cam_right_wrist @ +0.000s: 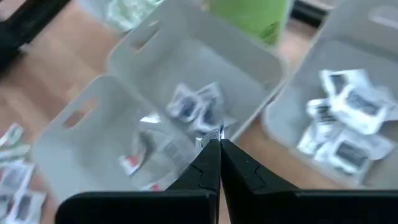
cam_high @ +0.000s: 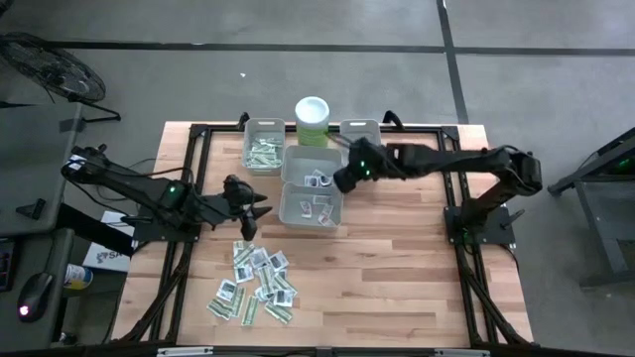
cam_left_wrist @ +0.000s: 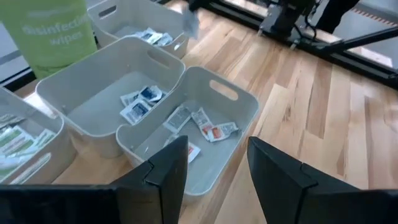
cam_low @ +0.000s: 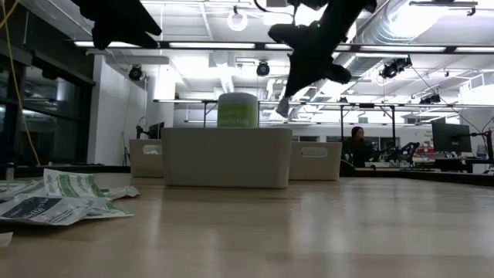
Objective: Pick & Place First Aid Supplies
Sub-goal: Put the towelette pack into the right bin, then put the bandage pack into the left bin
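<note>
Many first aid packets [cam_high: 256, 283] lie in a loose pile on the wooden table near its front; the low view shows them at the left [cam_low: 54, 197]. More packets lie in grey bins: the far left bin [cam_high: 263, 149], the middle bin [cam_high: 298, 159] and the near bin [cam_high: 288, 203]. My right gripper [cam_high: 342, 179] hangs above the middle bin's right side, shut on a small white packet [cam_low: 284, 106]. My left gripper [cam_left_wrist: 217, 168] stands open and holds nothing, raised above the table just left of the near bin [cam_left_wrist: 239, 99]. My right gripper pinches a small white packet [cam_right_wrist: 211, 135] between its two fingertips, and only an edge of the packet shows past them. The fingers slant down, coming from the table's right side. The packet hangs below the fingertips, lifted clear above the bins.
A pale green canister with a white lid [cam_high: 313, 119] stands behind the bins. A fourth grey bin [cam_high: 372, 127] sits at the far right, partly under my right arm. Bare wood stretches right of the pile [cam_high: 397, 278].
</note>
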`<move>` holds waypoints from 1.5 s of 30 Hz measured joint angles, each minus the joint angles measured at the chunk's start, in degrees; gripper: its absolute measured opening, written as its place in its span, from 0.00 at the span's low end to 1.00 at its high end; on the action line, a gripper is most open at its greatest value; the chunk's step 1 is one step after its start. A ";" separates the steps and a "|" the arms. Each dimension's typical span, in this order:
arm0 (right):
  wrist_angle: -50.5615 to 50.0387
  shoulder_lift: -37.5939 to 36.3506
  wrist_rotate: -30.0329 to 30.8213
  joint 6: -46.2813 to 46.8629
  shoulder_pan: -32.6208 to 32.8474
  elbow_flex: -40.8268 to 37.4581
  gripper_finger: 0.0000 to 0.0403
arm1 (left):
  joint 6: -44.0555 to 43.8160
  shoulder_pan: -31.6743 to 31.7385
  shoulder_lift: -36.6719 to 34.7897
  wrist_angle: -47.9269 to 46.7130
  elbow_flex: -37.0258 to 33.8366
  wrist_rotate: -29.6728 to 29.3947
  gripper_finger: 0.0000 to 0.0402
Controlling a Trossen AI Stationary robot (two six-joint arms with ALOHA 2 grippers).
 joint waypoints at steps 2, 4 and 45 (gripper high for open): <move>-1.66 0.01 -0.15 -1.62 -3.23 0.02 0.00 | -0.14 0.00 0.15 -0.58 0.00 0.02 0.41; -3.10 0.53 -0.23 -2.88 -6.67 0.00 0.00 | -0.16 0.00 0.21 -0.60 0.00 0.01 0.41; 2.13 8.86 -32.99 -20.33 -36.61 0.00 0.42 | -38.95 0.00 0.38 -7.78 -0.04 -4.26 0.41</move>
